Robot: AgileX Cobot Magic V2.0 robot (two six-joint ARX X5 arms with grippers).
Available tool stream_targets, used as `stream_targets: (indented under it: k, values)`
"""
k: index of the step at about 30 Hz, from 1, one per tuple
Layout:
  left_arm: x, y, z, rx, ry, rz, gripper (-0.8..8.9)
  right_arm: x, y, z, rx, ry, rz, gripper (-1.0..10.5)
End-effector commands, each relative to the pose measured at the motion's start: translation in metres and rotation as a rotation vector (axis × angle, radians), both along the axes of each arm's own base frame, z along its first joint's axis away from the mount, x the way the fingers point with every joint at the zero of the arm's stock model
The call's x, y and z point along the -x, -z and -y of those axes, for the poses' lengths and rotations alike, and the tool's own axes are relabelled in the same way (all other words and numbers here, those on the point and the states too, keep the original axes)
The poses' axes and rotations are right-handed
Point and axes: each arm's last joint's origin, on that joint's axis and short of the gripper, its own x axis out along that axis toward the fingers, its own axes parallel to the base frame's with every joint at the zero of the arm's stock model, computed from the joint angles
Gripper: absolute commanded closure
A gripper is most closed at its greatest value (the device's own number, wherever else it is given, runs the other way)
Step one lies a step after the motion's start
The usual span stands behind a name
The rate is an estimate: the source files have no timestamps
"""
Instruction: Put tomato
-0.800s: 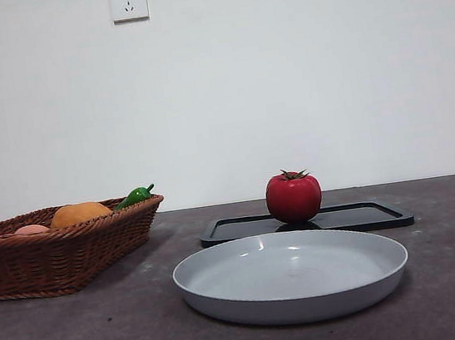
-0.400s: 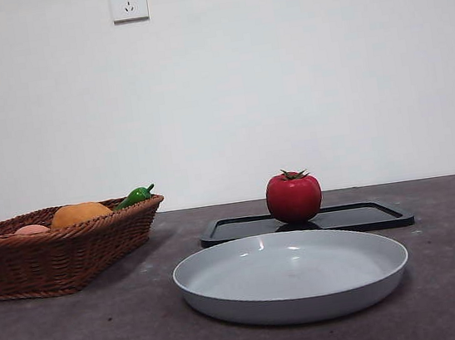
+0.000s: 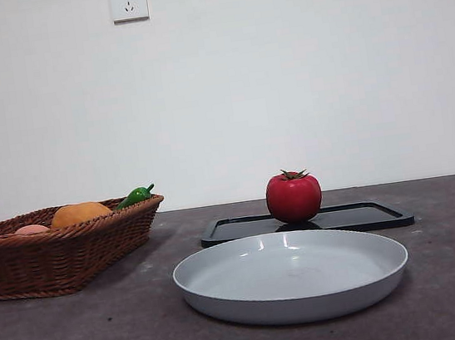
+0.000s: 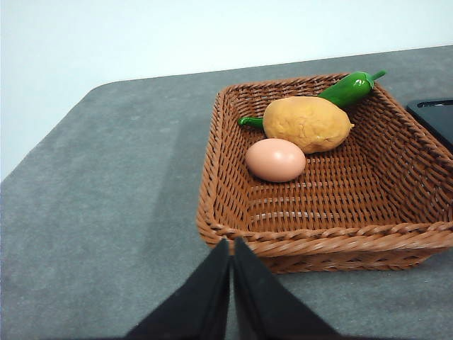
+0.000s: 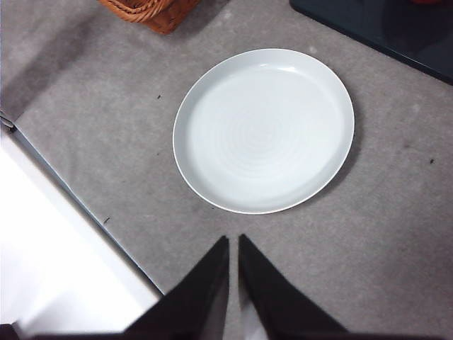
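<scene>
1. The tomato (image 3: 293, 198) sat upright on the black tray (image 3: 360, 218) at the far side of the table, stem up, near the tray's middle. Nothing was touching it.

2. The grey plate (image 3: 227, 292) lay empty just in front of the tray, nearer the camera. The task named no goal, so the plate looked the likeliest place for the tomato, though that was only a judgement.

3. The right gripper (image 5: 233, 244) hung high above the near edge of the plate with its jaws pressed together, holding nothing. Only a sliver of the tomato showed at the far edge of its view.

4. The left gripper (image 4: 231, 248) waited over the near rim of the basket (image 4: 233, 234) on the left, jaws likewise together and empty. The basket held a green pepper (image 4: 345, 89), an egg (image 4: 276, 159) and a lumpy orange-yellow fruit (image 4: 308, 123).

5. The right arm seemed the better placed for the pick, since the tray lay just beyond the plate it was looking down on.

6. To do it well, the jaws would need to be spread wide before descending, as the tomato was round and glossy and could slip.

7. Coming down from above, centred over the stem and closing across the widest part, should give the firmest hold.

8. A gentle squeeze and a straight lift clear of the tray's raised lip would be wise before carrying it near, toward the plate.
</scene>
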Motion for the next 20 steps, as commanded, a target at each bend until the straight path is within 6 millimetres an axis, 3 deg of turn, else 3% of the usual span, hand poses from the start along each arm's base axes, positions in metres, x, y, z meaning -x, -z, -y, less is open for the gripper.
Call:
stream_targets:
  k: [1, 12, 15, 20]
  values:
    - [-0.001, 0.008, 0.0, 0.008, -0.006, -0.027, 8.06, 0.0, -0.002, -0.001, -0.013, -0.001, 0.003, 9.3]
    - [-0.001, 0.008, 0.0, 0.008, -0.006, -0.027, 8.06, 0.0, -0.002, -0.001, -0.011, 0.0, 0.006, 9.3]
    - [-0.001, 0.008, 0.0, 0.008, -0.006, -0.027, 8.06, 0.001, -0.007, 0.006, 0.01, 0.021, 0.095, 9.3]
    - [-0.001, 0.008, 0.0, 0.008, -0.006, -0.027, 8.06, -0.001, -0.017, 0.027, -0.09, 0.203, 0.337, 9.3]
